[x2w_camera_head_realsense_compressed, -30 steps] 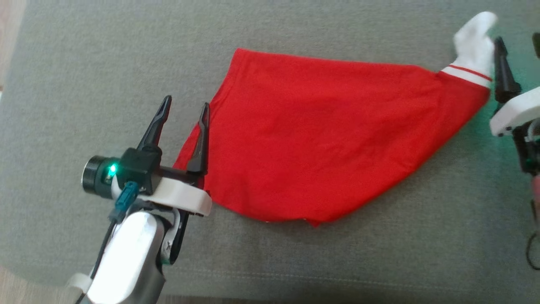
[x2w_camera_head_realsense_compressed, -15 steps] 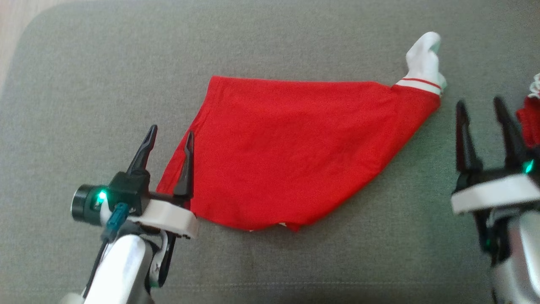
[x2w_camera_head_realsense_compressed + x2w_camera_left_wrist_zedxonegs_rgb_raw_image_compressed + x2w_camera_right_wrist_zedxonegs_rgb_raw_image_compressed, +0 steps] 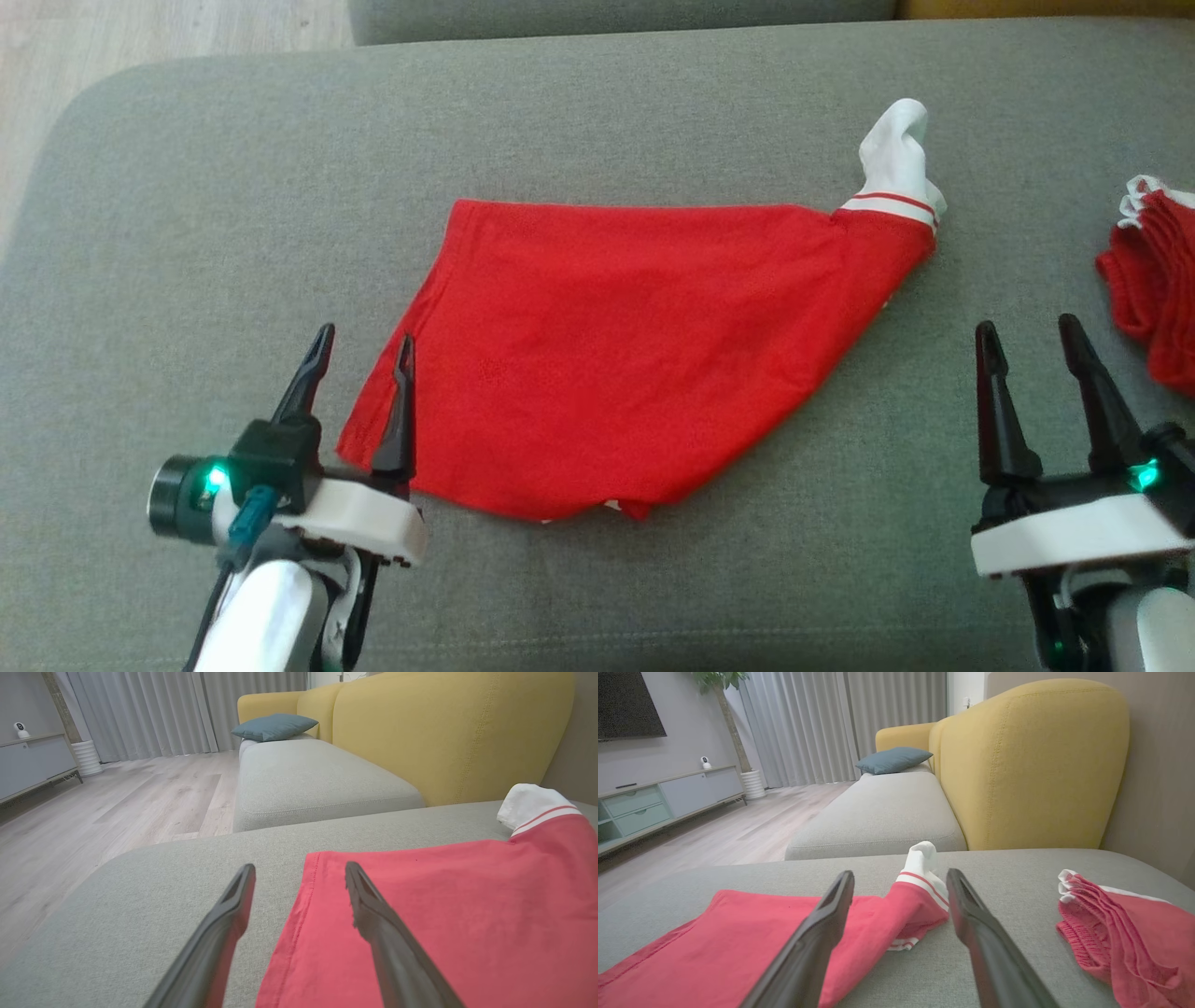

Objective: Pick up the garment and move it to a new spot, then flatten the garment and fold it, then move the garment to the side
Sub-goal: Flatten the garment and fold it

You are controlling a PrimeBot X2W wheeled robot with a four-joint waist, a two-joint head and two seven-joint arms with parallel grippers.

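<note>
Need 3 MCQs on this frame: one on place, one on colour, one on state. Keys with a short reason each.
1. Where is the crumpled red bundle relative to the red garment?
A) on top of it
B) to its right in the head view, apart from it, on the grey cushion
C) on the floor

2. What colour is the garment's cuff?
A) blue
B) black
C) white with a red stripe

3. How do the left pincer and right pincer stand?
A) both open
B) both shut on the garment
C) left shut, right open

Key:
1 B, bare cushion separates the two.
2 C, the white striped end sticks up at the garment's far right corner.
3 A, each pincer's jaws stand clearly apart.
</note>
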